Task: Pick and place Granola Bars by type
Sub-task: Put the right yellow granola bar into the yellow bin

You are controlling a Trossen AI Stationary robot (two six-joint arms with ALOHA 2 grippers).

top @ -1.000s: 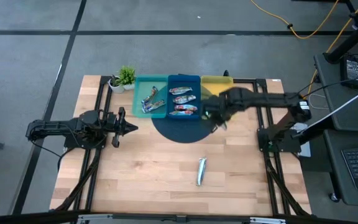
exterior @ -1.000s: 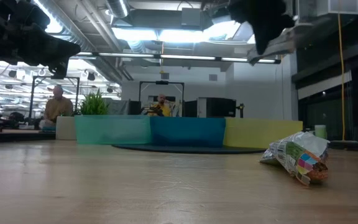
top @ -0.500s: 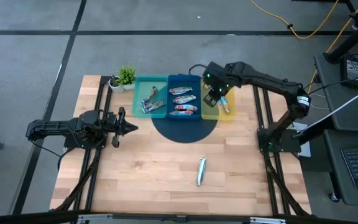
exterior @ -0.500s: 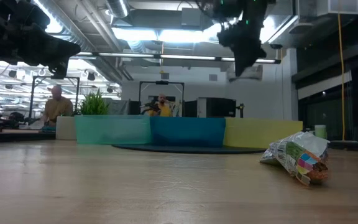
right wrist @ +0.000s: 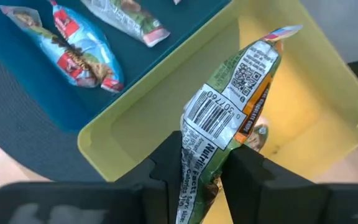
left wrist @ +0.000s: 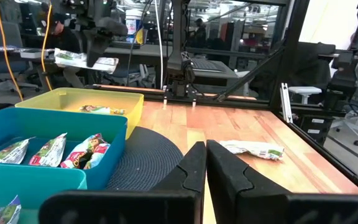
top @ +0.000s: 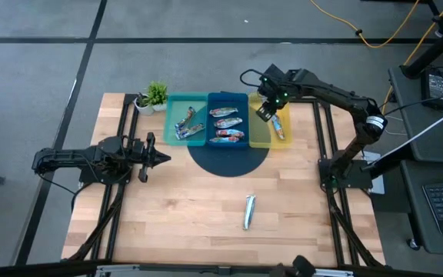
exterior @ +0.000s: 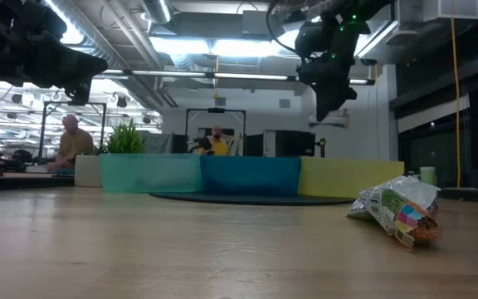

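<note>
The right tool (right wrist: 205,163) grips a green-and-orange wrapped granola bar (right wrist: 232,118) above the yellow rectangular plastic tray (right wrist: 166,93); the left tool (left wrist: 205,163), pinched closed, waits well apart from that tray.

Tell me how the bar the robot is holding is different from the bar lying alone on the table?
The held bar hangs in the air, pinched in the right gripper over the yellow tray; the loose bar lies flat on the bare wood, far from the trays. The held bar's wrapper shows green and orange with a barcode; the loose bar looks mostly silver from above. Both are slim bars in shiny wrappers.
</note>
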